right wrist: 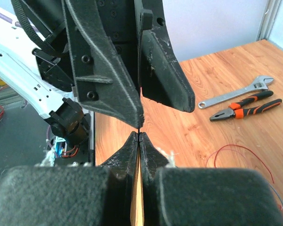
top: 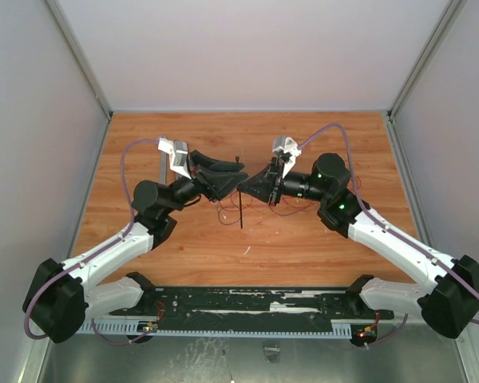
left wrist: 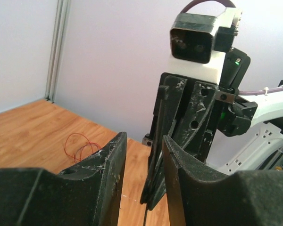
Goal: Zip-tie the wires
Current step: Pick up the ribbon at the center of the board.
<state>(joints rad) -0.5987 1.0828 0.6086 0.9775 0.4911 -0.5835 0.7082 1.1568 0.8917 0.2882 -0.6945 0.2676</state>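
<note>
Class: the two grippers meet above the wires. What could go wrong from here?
The zip tie is held in the shut right gripper near its middle and could slip when the open left gripper closes in. Their tips nearly touch, so they may collide. The wires lie loose, so strands could be missed.

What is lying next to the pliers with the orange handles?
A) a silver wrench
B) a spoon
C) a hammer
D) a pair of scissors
A: in the right wrist view a silver wrench lies right beside the pliers on the wooden table.
</note>
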